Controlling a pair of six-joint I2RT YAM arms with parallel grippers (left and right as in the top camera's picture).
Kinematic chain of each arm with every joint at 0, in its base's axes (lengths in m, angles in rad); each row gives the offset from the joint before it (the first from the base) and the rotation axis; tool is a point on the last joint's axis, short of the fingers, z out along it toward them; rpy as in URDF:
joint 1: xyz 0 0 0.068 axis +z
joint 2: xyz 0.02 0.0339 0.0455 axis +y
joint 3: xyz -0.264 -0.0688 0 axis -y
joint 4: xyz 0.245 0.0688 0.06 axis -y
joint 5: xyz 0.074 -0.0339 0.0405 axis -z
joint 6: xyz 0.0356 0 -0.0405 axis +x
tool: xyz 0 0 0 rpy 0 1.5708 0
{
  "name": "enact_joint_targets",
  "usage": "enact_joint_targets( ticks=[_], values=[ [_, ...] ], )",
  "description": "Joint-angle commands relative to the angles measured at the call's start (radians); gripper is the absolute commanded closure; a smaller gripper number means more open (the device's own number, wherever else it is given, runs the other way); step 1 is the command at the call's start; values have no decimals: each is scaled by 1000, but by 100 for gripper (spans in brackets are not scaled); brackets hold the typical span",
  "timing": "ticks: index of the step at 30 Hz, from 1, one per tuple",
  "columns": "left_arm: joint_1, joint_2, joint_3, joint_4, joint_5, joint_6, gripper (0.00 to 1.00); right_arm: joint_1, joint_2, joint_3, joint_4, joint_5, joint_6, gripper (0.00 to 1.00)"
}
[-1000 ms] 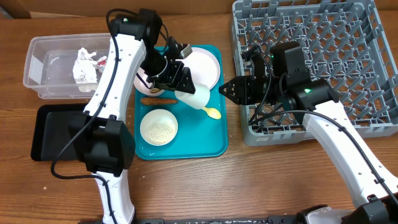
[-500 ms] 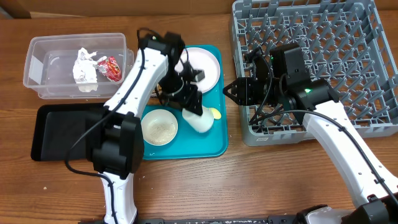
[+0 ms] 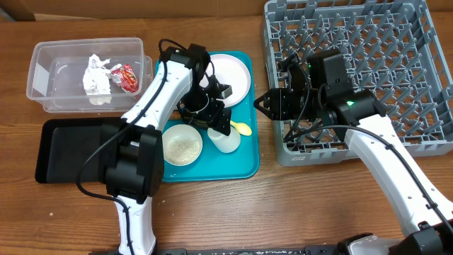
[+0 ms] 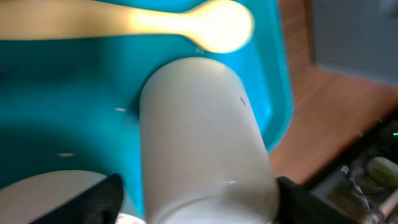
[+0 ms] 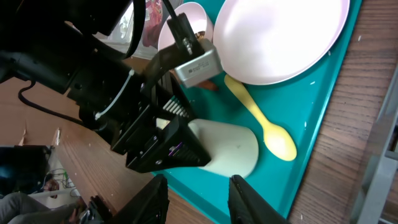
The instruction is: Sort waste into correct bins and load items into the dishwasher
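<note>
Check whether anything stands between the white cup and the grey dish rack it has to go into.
Yes. The white cup sits on the teal tray, straddled by the left gripper. Toward the dish rack, the right gripper hangs open over the gap beside the rack's left wall.
</note>
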Motion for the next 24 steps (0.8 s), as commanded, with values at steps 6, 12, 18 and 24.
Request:
enact_joint_targets(
  ticks=[6, 12, 18, 24],
  values=[
    [4, -8, 5, 83, -126, -48, 16, 2, -5, 11, -1, 6, 5, 64],
    [-5, -8, 30, 60, -128, -49, 30, 2, -5, 11, -6, 7, 5, 61],
    [-48, -8, 25, 24, -203, -47, 32, 2, -5, 11, -8, 15, 5, 60],
    [-47, -8, 77, 39, -204, -93, 30, 3, -5, 11, -7, 38, 16, 60]
  ],
)
